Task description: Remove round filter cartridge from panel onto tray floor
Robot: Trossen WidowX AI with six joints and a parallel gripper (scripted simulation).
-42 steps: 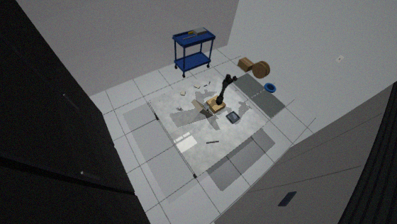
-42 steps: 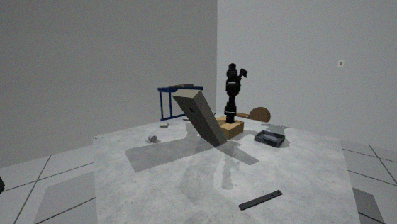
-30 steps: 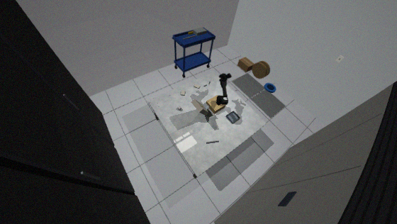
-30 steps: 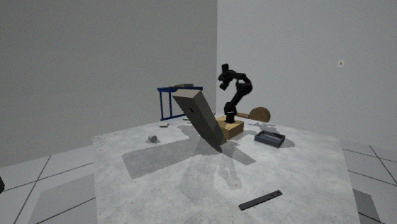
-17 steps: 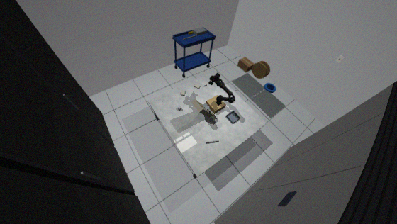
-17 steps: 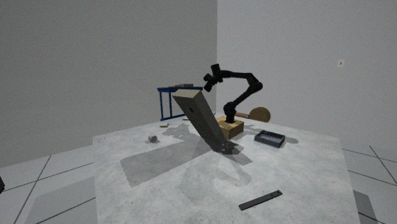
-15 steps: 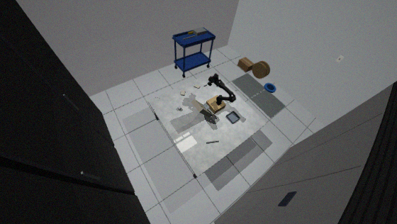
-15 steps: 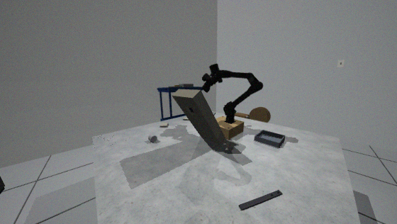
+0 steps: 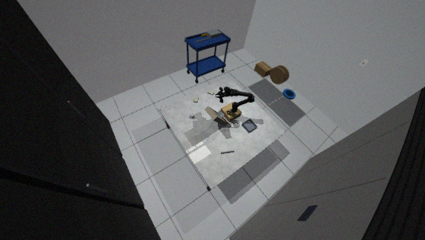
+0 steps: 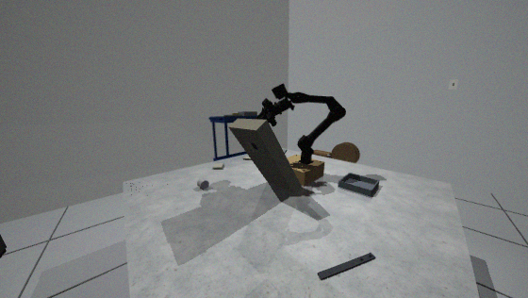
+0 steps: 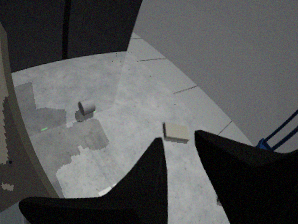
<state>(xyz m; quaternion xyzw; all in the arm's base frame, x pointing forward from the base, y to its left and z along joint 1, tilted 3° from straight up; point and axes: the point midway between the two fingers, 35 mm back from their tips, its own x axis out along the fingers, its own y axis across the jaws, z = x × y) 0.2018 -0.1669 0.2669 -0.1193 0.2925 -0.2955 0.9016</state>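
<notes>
The service panel (image 9: 215, 115) (image 10: 271, 162) is a slanted grey-beige slab standing in front of the arm's base; part of it shows at the left edge of the wrist view (image 11: 24, 172). Its slotted face is turned away in the exterior view, and I cannot make out the filter cartridge. My gripper (image 9: 217, 94) (image 10: 262, 116) (image 11: 178, 140) is beside the panel's upper end, with its fingers a narrow gap apart and nothing between them. The dark tray (image 9: 246, 129) (image 10: 356, 189) lies on the table on the other side of the arm's base; its floor shows no cartridge.
A small grey cylinder (image 9: 192, 117) (image 10: 203, 184) (image 11: 87, 106) lies on the table beyond the panel. Beige blocks (image 9: 196, 99) (image 10: 218, 166) (image 11: 176, 132) lie on the gripper's side. A dark flat bar (image 9: 228, 152) (image 10: 346, 266) lies far from the arm. A blue cart (image 9: 207, 67) stands behind.
</notes>
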